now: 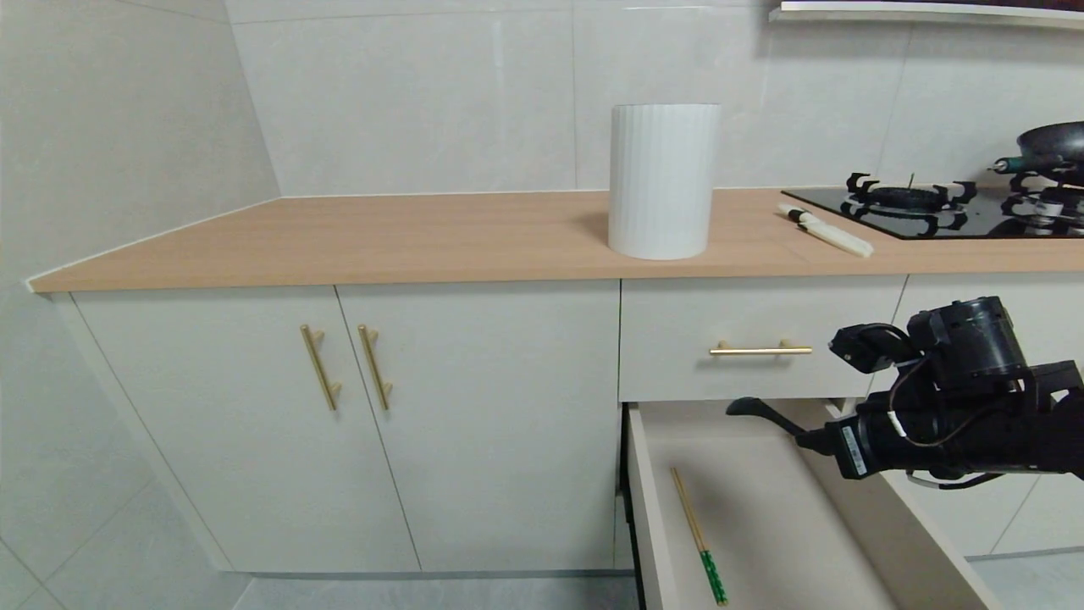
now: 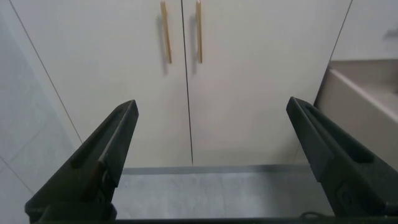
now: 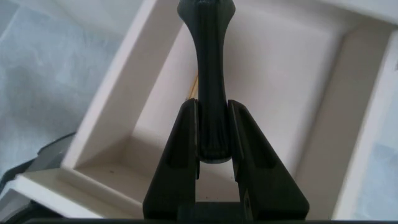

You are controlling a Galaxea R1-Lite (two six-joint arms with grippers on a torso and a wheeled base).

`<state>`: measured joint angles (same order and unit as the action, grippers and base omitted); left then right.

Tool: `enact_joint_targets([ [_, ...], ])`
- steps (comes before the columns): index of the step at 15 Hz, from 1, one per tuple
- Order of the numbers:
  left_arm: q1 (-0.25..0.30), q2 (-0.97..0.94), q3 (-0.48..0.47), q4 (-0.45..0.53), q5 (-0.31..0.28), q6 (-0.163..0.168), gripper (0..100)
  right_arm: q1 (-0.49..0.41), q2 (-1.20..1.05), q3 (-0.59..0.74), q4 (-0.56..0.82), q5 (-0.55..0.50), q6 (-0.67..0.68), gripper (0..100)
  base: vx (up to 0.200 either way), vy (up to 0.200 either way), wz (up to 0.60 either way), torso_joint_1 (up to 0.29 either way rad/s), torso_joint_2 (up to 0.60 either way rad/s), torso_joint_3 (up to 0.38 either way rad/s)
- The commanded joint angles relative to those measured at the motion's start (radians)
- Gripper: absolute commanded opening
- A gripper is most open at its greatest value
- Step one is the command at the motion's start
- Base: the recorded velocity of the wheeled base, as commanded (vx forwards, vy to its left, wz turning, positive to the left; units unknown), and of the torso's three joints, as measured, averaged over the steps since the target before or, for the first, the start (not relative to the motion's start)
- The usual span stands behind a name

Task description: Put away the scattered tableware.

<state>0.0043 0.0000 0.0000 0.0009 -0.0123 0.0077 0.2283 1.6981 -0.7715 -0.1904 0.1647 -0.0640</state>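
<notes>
My right gripper (image 3: 213, 107) pinches a black utensil (image 1: 752, 407) by its handle, over the far end of the open drawer (image 1: 647, 496). Green-tipped chopsticks (image 1: 699, 540) lie on the drawer floor, nearer and to the left. On the counter (image 1: 423, 237) above, a pale knife (image 1: 834, 234) lies right of a ribbed white canister (image 1: 663, 180). My left gripper (image 2: 211, 109) is spread wide, facing the cabinet doors (image 2: 249, 74).
</notes>
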Motion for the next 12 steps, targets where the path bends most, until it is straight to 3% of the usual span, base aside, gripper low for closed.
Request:
enact_joint_targets([
  [1, 0.002, 0.0, 0.0, 0.001, 0.0, 0.0, 100, 0.0, 0.008, 0.0, 0.0, 0.001, 0.0, 0, 0.0, 0.0, 0.0, -0.085, 0.36, 0.266],
  [7, 0.0, 0.0, 0.0, -0.001, 0.0, 0.0, 100, 0.0, 0.038, -0.002, -0.004, -0.001, -0.002, 0, 0.0, 0.0, 0.0, -0.016, 0.06, 0.044],
  [12, 0.002, 0.0, 0.0, 0.001, 0.0, 0.0, 100, 0.0, 0.184, -0.069, -0.027, -0.106, 0.026, 0, 0.0, 0.0, 0.0, 0.0, 0.0, 0.0],
])
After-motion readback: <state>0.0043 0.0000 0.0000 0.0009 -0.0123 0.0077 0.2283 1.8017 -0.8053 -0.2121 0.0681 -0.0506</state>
